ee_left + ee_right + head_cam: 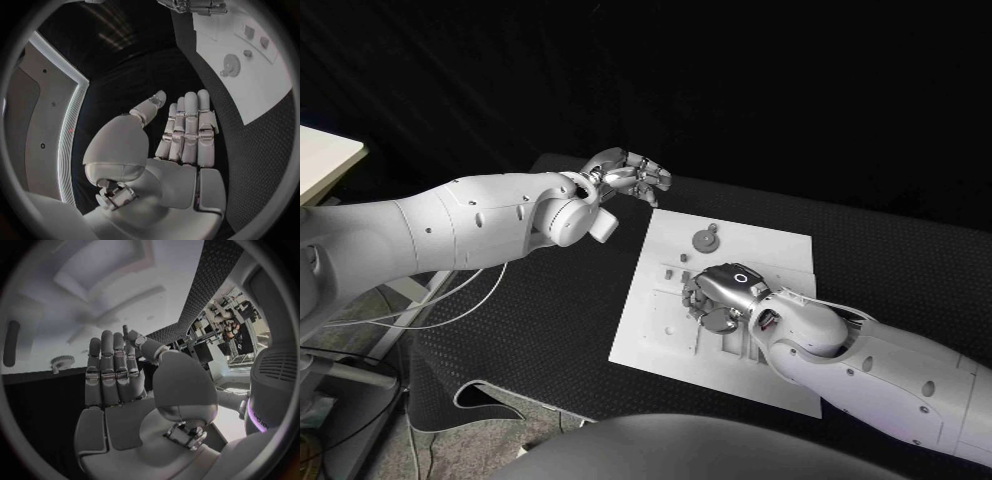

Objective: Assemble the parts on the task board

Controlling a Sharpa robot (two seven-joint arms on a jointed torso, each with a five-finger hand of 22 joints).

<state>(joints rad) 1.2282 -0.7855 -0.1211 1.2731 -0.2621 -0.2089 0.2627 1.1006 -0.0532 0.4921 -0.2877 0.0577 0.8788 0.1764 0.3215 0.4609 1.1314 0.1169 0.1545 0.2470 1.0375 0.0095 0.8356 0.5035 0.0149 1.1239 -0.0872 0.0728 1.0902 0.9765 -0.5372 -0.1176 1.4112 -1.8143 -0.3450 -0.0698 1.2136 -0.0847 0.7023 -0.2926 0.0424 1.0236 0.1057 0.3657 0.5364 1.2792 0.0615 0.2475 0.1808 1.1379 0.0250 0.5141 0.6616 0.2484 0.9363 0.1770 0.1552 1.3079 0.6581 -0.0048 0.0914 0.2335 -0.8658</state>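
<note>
left hand: hanging over the black table, just off the far left corner of the board. The left wrist view shows the fingers straight and side by side, thumb out to one side, nothing in them. So it's open and empty.

right hand: down over the middle of the board, palm facing down. In its own wrist view the fingers are curled in towards the thumb and close together, with a small dark part pinched between thumb and finger. From the head camera I honestly can't tell whether the fingertips are touching the board or just hovering over it.

board: white plate lying flat in the middle of the table, a bit skewed, with the gear and a few small parts at the far end and the right hand covering the centre.

gear: small grey toothed wheel sitting on the far part of the board, well apart from the right hand. It also shows in the left wrist view and the right wrist view.

small parts: a few little grey pieces on the board near the gear, too small to make out properly.

cables: thin white ones dangling under the left arm at the table's left edge.
</note>
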